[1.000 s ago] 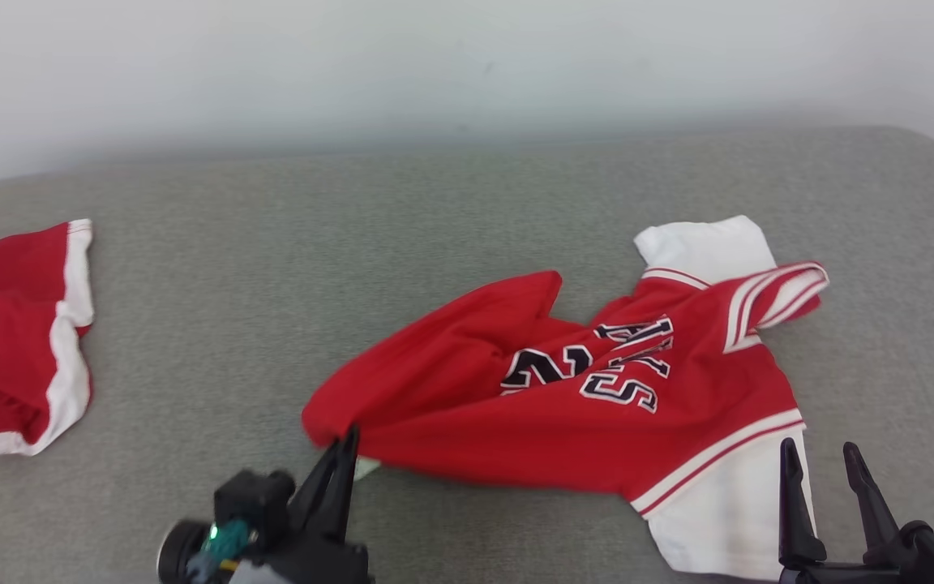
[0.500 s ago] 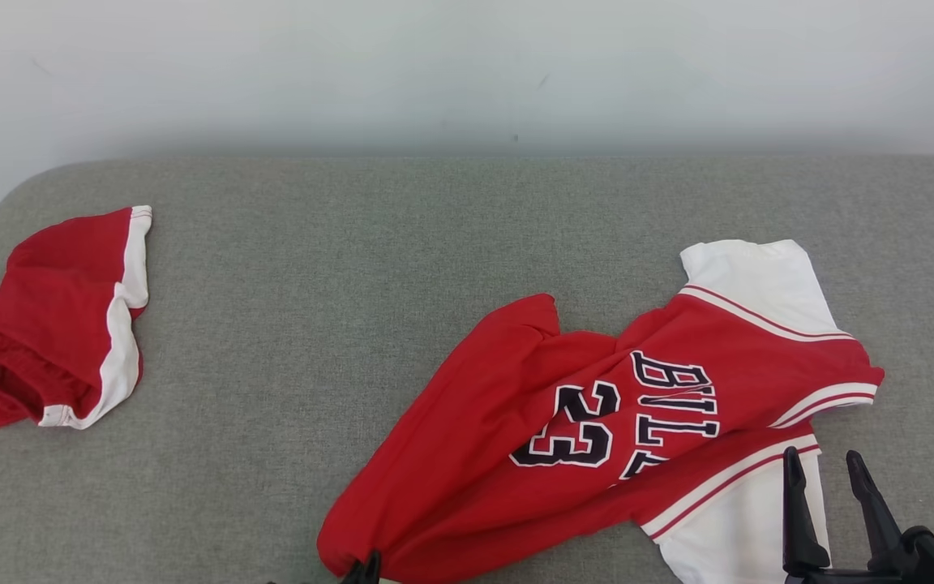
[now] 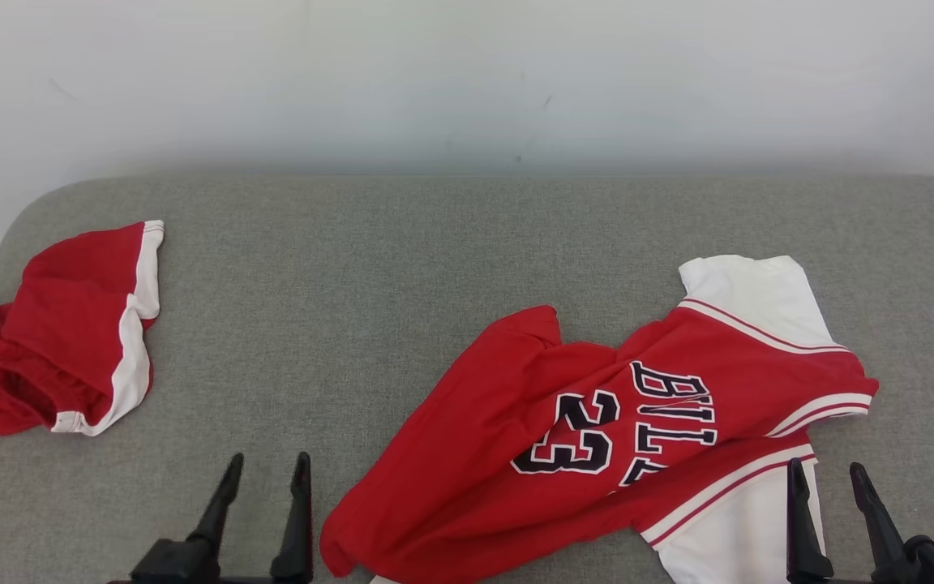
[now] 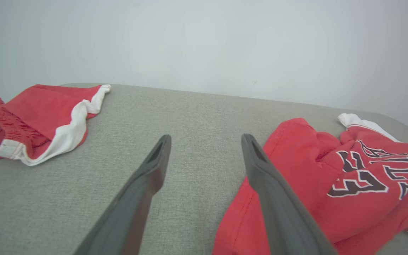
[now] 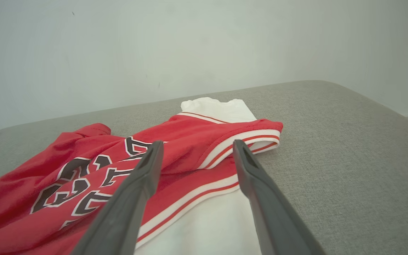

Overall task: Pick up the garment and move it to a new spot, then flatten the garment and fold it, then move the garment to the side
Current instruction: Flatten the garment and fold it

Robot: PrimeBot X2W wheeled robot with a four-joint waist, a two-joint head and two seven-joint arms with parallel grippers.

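Left gripper (image 3: 267, 459) just let go of crumpled red-and-white number-23 fabric jersey (image 3: 532, 381), now open just beside it; right gripper (image 3: 825, 465) open too. Move done, flattening next.

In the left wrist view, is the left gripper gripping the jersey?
No: the left gripper stands open and empty, with the jersey beside it.

The garment (image 3: 597, 430) lies on the surface (image 3: 370, 268) at 4 o'clock from its centre. The second garment (image 3: 70, 324) lies on the same surface at 9 o'clock, well apart from the first. The wall (image 3: 467, 73) stands behind the surface at 12 o'clock. The left end effector (image 3: 269, 459) sits at 7 o'clock, just beside the garment's near-left edge. The right end effector (image 3: 824, 465) sits at 5 o'clock, over the garment's near-right corner.
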